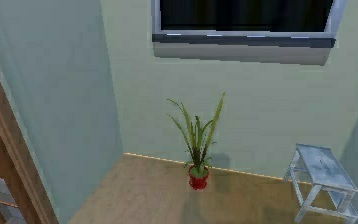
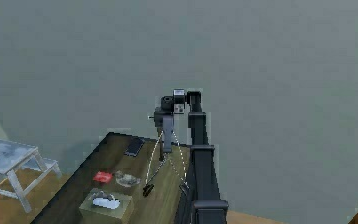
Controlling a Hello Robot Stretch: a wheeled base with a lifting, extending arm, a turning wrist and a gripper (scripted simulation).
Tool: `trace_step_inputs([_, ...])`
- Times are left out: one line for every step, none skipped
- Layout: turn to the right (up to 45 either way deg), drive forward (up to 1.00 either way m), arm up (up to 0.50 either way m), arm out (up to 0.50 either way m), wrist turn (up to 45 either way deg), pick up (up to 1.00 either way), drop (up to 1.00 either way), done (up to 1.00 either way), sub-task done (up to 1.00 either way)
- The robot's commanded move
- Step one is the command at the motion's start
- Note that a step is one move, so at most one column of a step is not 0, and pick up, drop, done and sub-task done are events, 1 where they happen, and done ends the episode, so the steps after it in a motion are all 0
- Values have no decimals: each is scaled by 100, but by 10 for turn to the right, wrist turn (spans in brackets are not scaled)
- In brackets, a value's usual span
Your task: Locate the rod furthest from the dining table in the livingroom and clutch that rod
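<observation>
**Arm out by the dark table**

Ahead I see a wall corner, a plant [image 1: 198, 150] and a little white table [image 1: 322, 172], with bare wood floor [image 1: 137, 195] between. My arm [image 2: 203, 175] reaches straight out by a dark table [image 2: 75, 185]. Thin pale lines [image 2: 155, 175] slant under the gripper [image 2: 165, 150]. I cannot tell if they are the rod, or if the gripper holds anything.

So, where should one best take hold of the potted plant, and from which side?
Probably by the red pot, coming from the room side: the pot is small and compact, while the leaves are thin and spreading, and the wall stands close behind.
</observation>
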Motion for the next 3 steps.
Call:
trace_step_inputs([0,0,0,0,450,0,0,0,0])
trace_step_inputs([0,0,0,0,450,0,0,0,0])
trace_step_inputs([0,0,0,0,450,0,0,0,0])
